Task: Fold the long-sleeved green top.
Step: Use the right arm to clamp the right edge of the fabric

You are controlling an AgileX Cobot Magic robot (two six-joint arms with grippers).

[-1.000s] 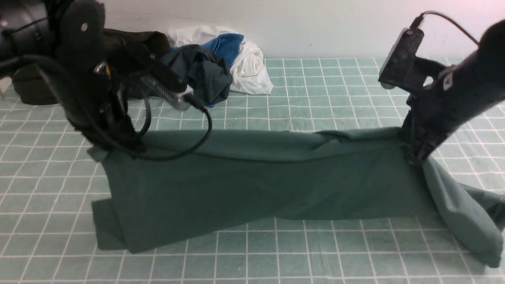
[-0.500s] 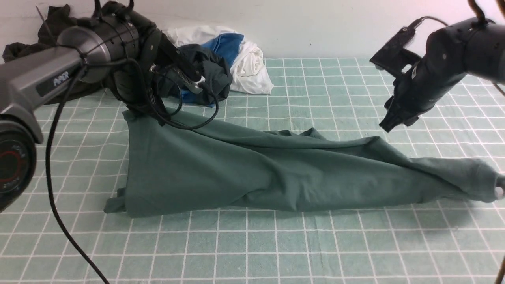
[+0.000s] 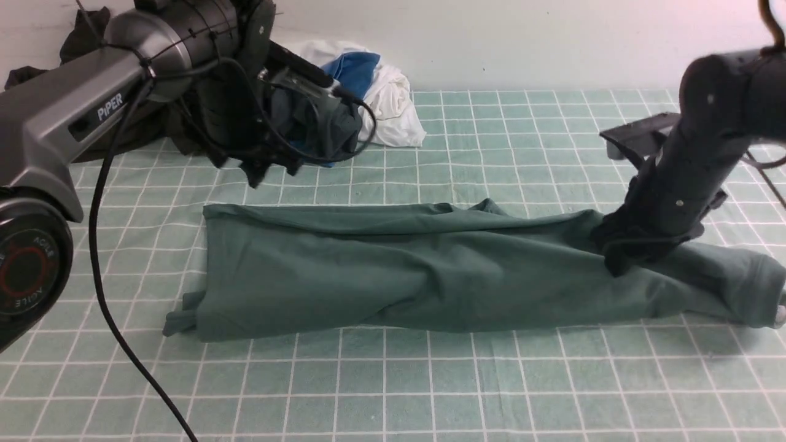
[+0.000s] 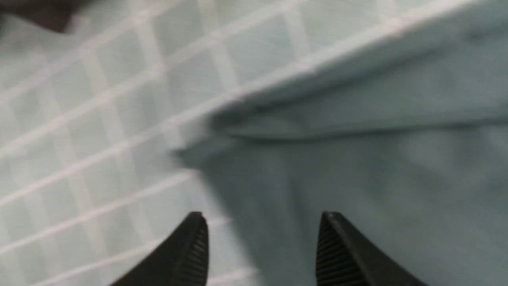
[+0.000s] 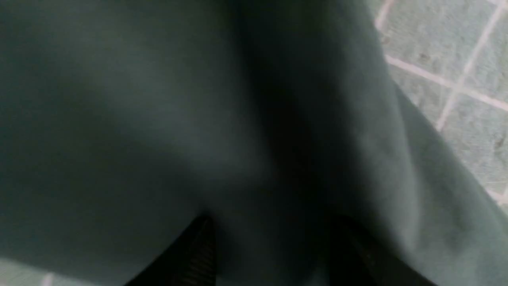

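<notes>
white "piper" on the left arm's grey link (image 3: 67, 123), "agile" lettering around the black round joint cap (image 3: 24, 273)

Left arm (image 3: 55, 126): grey metallic link lettered "PiPER" in white and bound with thin black ties. Its round black joint cap (image 3: 24, 270) carries a red ring and faint lettering. A thick black cable (image 3: 92, 227) runs from the link, and a slim black-and-silver module (image 3: 301, 80) is mounted at the wrist. Right arm (image 3: 700, 166): matte black, tubular, dotted with small pale screws, bearing a flat black bracket (image 3: 635, 132). Fingers (image 4: 196, 250): black, tapered, finely ribbed on the inner faces.
</notes>
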